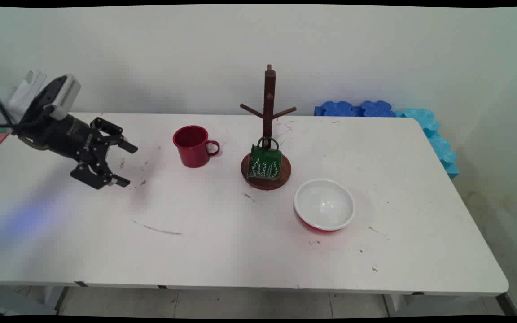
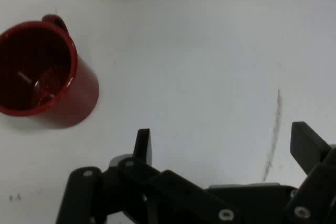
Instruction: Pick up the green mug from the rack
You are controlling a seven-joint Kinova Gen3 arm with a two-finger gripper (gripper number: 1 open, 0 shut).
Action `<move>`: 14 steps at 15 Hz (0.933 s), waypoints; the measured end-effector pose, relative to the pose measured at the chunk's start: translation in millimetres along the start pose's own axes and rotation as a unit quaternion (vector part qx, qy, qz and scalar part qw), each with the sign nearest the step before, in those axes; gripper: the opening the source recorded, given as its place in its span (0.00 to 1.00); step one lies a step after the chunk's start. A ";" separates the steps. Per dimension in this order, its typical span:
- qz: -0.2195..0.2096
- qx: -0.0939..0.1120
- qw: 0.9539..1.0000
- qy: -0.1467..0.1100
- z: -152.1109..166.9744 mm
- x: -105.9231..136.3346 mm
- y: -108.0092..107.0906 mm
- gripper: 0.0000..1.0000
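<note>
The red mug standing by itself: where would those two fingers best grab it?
Probably the rim of the red mug, from above, one finger inside. It stands upright, mouth open, handle toward the mug tree. The gripper is open, and its side is clear.

Mugs: I count two, one red mug [image 1: 192,146] standing upright and one green mug [image 1: 265,162] hanging on the rack.
Mug racks: one, a brown wooden mug tree [image 1: 267,107] on a round base.
Bowls: one, a bowl [image 1: 324,205] white inside and red outside.
Tables: one white table [image 1: 240,251] under all of it.
Foam blocks: dark blue foam pieces [image 1: 357,109] and light blue foam pieces [image 1: 438,141] along the far right edge; I cannot tell how many of each.
Claws: one, my own black gripper [image 1: 126,164], with two fingers [image 2: 143,145].
</note>
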 end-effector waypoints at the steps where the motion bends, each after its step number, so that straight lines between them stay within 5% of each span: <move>1: -0.004 0.000 1.000 0.003 0.4 4.6 -0.9 1.00; 14: -0.080 -0.002 0.996 0.047 43.6 69.2 -7.9 1.00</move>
